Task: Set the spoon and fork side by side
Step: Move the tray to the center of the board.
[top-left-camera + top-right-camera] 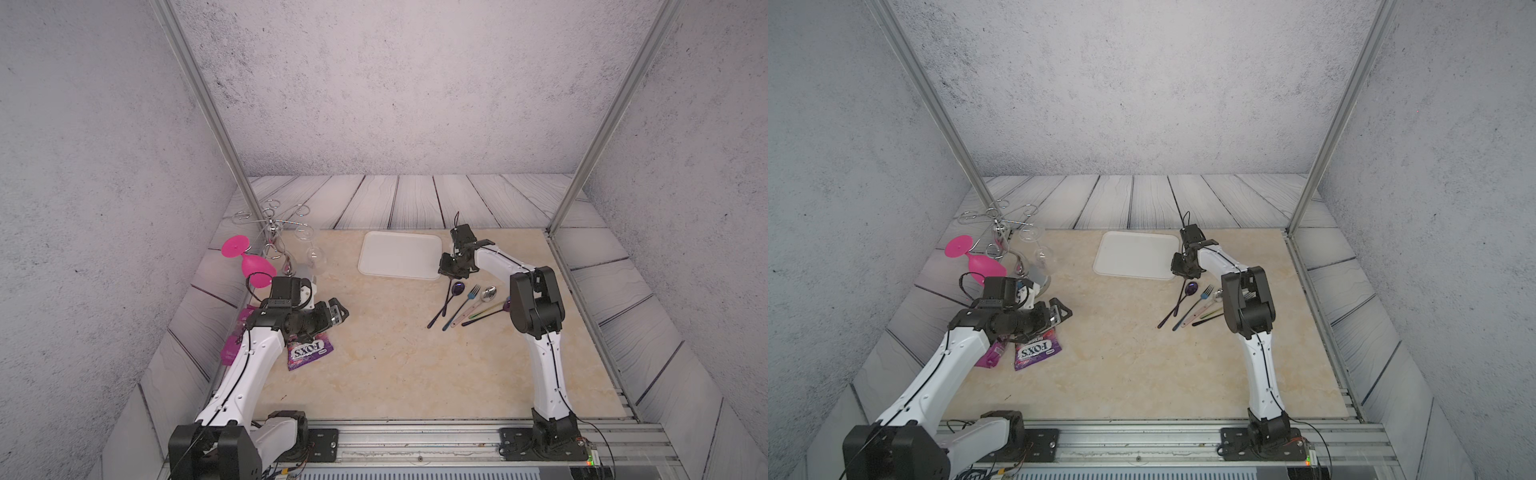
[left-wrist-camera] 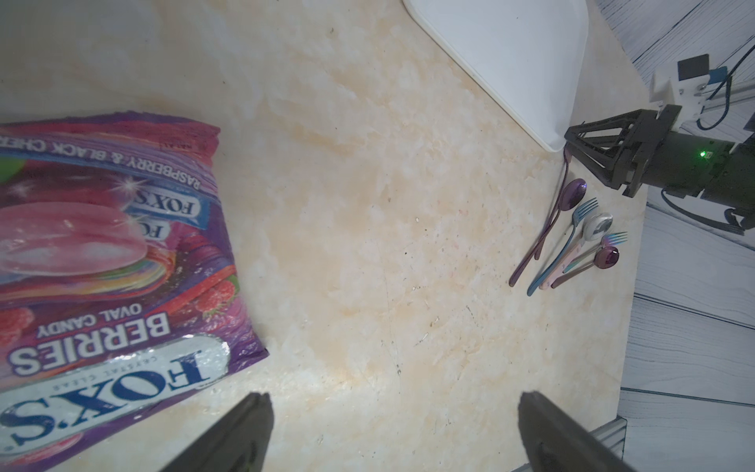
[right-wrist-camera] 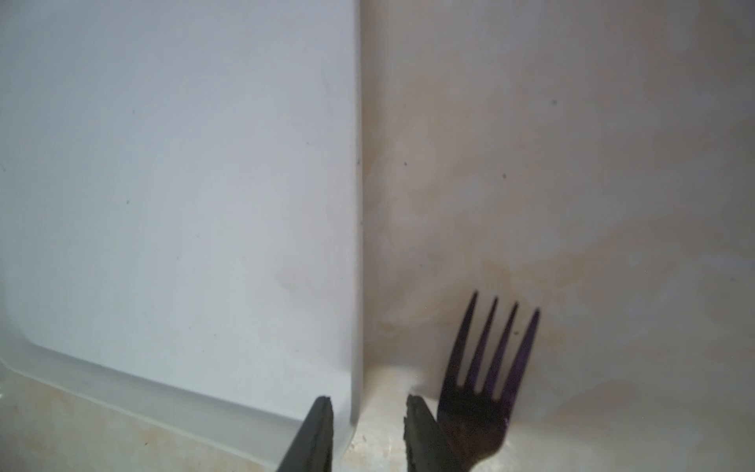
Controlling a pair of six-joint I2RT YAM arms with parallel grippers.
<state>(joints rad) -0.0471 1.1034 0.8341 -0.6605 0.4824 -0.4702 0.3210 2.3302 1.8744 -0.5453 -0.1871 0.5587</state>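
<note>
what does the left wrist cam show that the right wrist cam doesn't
Only the left wrist view: the Fox's candy bag, a purple spoon, a blue fork and a silver spoon. Only the right wrist view: the tines of the dark fork, close up. Both: the white tray, the marble tabletop and the right gripper.

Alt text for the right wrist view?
A dark purple fork lies on the marbled tabletop, tines pointing away from the camera, just outside one of the two dark fingers of the right gripper. The fingers stand apart, gripping nothing, with the edge of a white tray showing in the gap.
</note>
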